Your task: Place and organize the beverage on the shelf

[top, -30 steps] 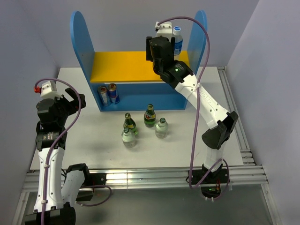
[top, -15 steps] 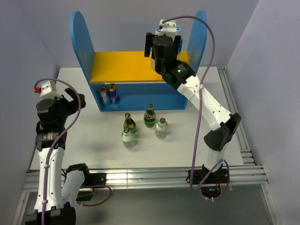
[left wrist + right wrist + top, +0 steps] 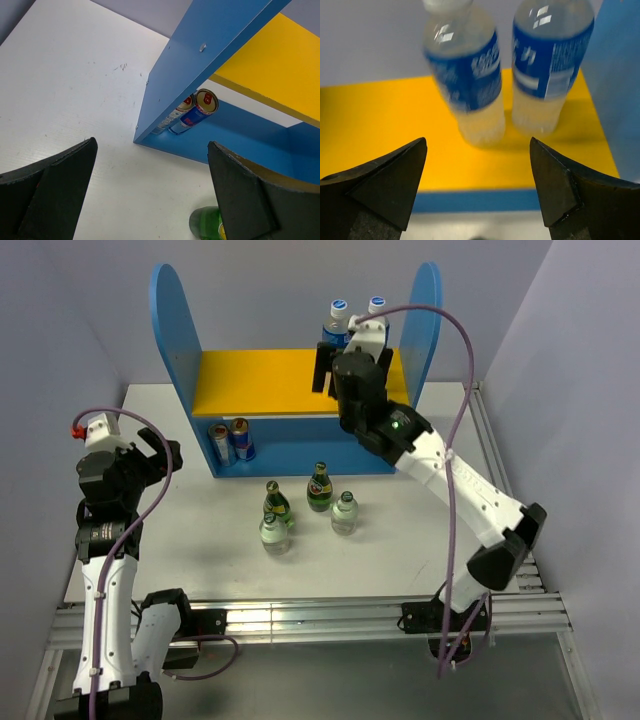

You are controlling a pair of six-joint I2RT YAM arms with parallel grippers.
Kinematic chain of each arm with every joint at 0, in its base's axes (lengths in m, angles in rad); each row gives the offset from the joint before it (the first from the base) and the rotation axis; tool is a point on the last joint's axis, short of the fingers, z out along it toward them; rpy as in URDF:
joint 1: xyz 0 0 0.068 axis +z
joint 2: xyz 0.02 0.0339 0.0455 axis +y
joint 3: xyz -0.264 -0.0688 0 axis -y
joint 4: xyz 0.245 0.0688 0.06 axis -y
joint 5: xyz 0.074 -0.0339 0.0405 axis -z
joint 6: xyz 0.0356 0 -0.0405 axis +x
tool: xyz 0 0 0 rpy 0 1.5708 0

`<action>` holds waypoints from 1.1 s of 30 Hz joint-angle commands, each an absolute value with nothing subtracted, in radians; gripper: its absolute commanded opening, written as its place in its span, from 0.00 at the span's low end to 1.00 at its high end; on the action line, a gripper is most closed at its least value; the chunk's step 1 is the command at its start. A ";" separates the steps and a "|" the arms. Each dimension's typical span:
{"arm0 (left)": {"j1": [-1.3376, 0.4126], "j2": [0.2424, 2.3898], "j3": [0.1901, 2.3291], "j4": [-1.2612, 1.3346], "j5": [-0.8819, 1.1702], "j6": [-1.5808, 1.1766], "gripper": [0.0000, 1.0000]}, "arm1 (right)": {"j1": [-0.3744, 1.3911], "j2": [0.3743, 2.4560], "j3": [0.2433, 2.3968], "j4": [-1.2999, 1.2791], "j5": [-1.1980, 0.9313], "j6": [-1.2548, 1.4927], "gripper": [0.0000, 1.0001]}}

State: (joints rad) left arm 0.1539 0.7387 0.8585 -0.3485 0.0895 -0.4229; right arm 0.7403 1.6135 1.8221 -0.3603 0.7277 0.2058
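So far two plastic bottles [image 3: 470, 75] stand on the shelf [image 3: 260, 380], four glass bottles [image 3: 319, 488] wait on the worktop [image 3: 180, 530]; the left end effector [image 3: 151, 144] and right end effector [image 3: 477, 144] gape empty.

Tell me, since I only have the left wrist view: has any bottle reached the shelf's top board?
Observer: Yes. The left plastic bottle and the right plastic bottle are side by side at the right end of the yellow board.
Operator: Is the right tool gripping either one?
Observer: No. The right tool is open, in front of both and apart from them.
Operator: How many bottles are on the table?
Observer: Four, grouped in front of the shelf: the rear green bottle, the front green bottle, the right clear bottle and the left clear bottle.
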 commanded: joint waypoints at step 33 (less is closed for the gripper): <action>-1.158 0.661 0.755 -0.661 -0.856 -0.972 0.99 | 1.414 0.858 0.819 -0.762 1.052 1.002 0.92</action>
